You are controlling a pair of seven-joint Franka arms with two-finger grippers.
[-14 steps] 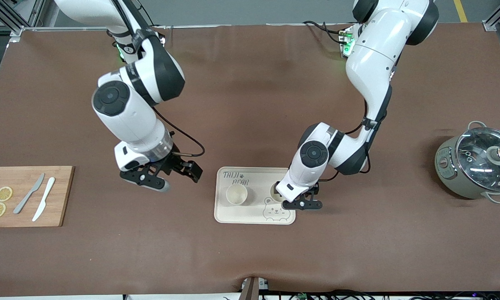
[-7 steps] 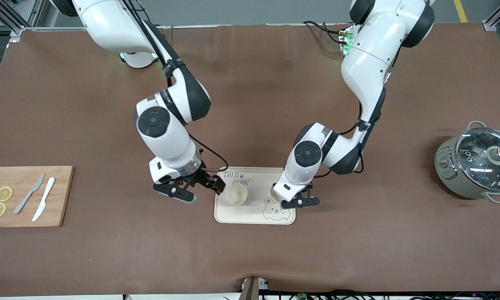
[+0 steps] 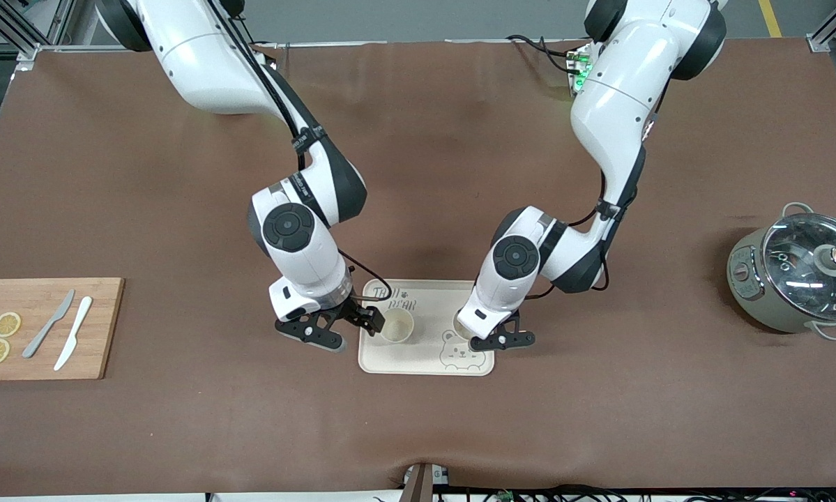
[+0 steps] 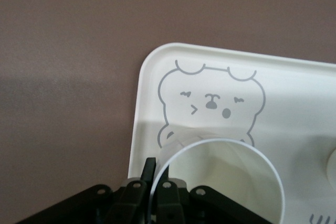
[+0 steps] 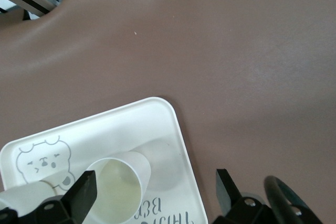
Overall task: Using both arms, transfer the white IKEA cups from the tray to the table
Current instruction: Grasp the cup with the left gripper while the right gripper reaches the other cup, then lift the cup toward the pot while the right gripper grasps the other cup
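Two white cups stand on the cream bear tray. My left gripper is shut on the wall of the cup toward the left arm's end. In the left wrist view my left gripper pinches that cup's rim, one finger inside and one outside, below the printed bear. My right gripper is open at the tray's edge toward the right arm's end, one finger beside the other cup. In the right wrist view my right gripper is spread wide, with this cup by one finger.
A wooden cutting board with lemon slices and two knives lies at the right arm's end. A grey-green lidded pot stands at the left arm's end. Brown table mat surrounds the tray.
My right arm has swung over to the tray and brought its open gripper up beside the cup. My left gripper has stayed at its cup, shifting only slightly.
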